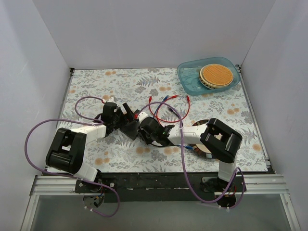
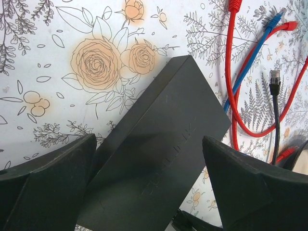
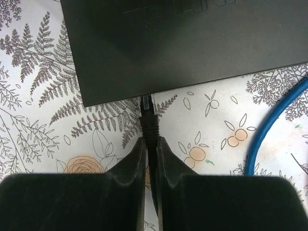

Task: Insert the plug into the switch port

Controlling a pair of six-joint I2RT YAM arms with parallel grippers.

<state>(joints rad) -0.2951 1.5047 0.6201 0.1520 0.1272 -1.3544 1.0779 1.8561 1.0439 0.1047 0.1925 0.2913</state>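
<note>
Now pinching plug (image 3: 148, 120) in right gripper (image 3: 150, 142), tip at switch box (image 3: 192, 43) edge; visible from both wrists. Straddling it with left gripper (image 2: 149, 147), fingers apart.

No text can be read for certain. The black box (image 2: 159, 144) carries a line of faint embossed lettering (image 2: 169, 162) on its top face. In the left wrist view it is too low in contrast to make out, and in the right wrist view the frame's upper edge cuts through it (image 3: 187, 6).

White walls (image 1: 144, 33), floral tablecloth (image 1: 144, 82)
</note>
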